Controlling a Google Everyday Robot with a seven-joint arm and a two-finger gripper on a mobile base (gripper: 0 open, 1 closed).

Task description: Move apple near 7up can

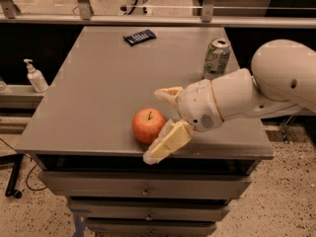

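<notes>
1. Closest to me, a speckled floor (289,201) runs under a grey bench (98,93), and the stacked drawers (143,186) in its front are all pushed shut.
2. The apple (148,126) sits upright, stem up, close to the bench's front edge and a little left of middle.
3. The tool (156,125) reaches in from the right on a thick white arm (237,98), low over the front edge. Its two pale fingers (167,143) are spread wide, released and holding nothing.
4. The apple lies in the mouth of that spread. One finger passes just in front of it and overhangs the bench edge, the other points out behind and above it. I cannot tell whether either one touches the fruit.
5. The 7up can (217,58) stands upright farther back on the right side, well apart from the apple and behind the arm.
6. A white pump bottle (35,77) stands on a lower ledge to the left of the bench.
7. A dark flat item (139,36) lies near the far edge, and a metal rail (148,6) runs behind it.
</notes>
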